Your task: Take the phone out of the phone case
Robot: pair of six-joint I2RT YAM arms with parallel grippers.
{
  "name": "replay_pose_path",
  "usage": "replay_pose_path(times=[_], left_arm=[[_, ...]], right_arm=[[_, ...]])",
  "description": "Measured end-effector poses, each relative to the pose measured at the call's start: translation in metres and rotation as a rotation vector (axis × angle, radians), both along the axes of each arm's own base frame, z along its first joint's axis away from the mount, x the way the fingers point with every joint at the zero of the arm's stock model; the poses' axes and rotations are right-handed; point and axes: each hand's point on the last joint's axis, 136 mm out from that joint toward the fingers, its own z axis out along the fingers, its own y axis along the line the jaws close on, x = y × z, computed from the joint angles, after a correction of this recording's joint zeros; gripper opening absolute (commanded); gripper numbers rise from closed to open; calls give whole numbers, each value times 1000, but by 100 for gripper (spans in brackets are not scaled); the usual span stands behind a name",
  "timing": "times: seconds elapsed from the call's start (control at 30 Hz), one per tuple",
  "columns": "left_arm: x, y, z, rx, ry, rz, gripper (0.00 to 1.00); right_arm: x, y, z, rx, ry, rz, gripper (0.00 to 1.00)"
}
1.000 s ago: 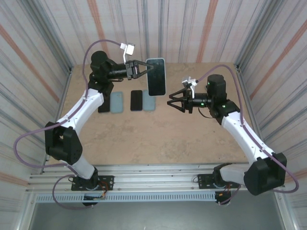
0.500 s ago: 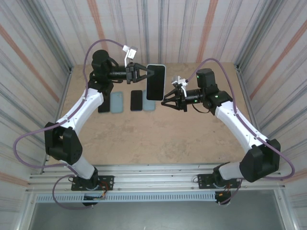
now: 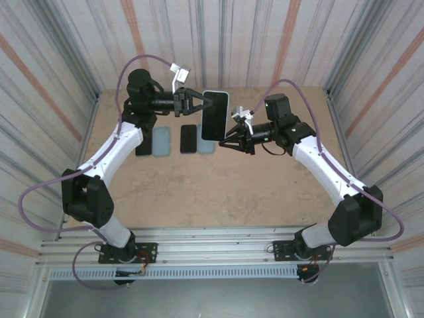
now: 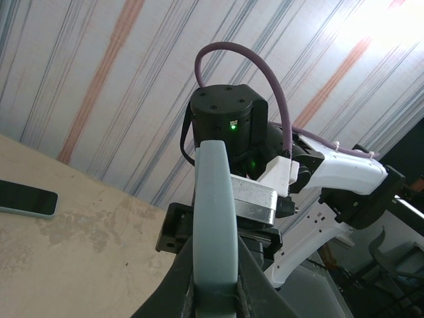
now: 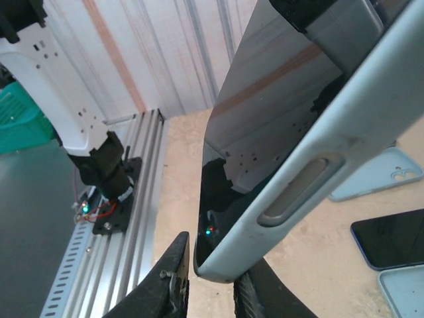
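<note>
The table [image 3: 199, 192] lies well below both grippers, with spare phones and cases flat on it beneath the left one. The left gripper [image 3: 197, 101] is clamped across one long edge of the phone case [image 4: 213, 218], holding it up in the air. The right gripper [image 5: 213, 288] straddles the case's lower corner with narrow jaws; whether they pinch it I cannot tell (a sliver of gap shows at one finger). The phone [image 5: 265, 126] sits fully seated, just ahead of those fingertips. It should handle as rigid, slick glass, breakable if dropped. The matte case looks soft and bendable, so its corner lip is probably the place to peel.
</note>
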Motion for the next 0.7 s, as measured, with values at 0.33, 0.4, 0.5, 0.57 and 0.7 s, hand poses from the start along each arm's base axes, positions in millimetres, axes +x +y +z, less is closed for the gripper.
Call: replay_pose_path(times=[0.33, 0.4, 0.5, 0.57, 0.7], left_arm=[[-3, 0, 0, 3, 13, -20, 0], [-5, 1, 0, 4, 22, -29, 0], [-5, 2, 1, 3, 23, -33, 0], [-5, 3, 2, 2, 24, -35, 0], [-4, 4, 2, 1, 36, -28, 0]], right_arm=[[-3, 3, -4, -28, 6, 24, 14], [-4, 5, -4, -45, -10, 25, 12], [-4, 6, -4, -62, -36, 20, 10], [-3, 7, -4, -72, -51, 15, 10], [0, 8, -8, -101, -83, -6, 9]])
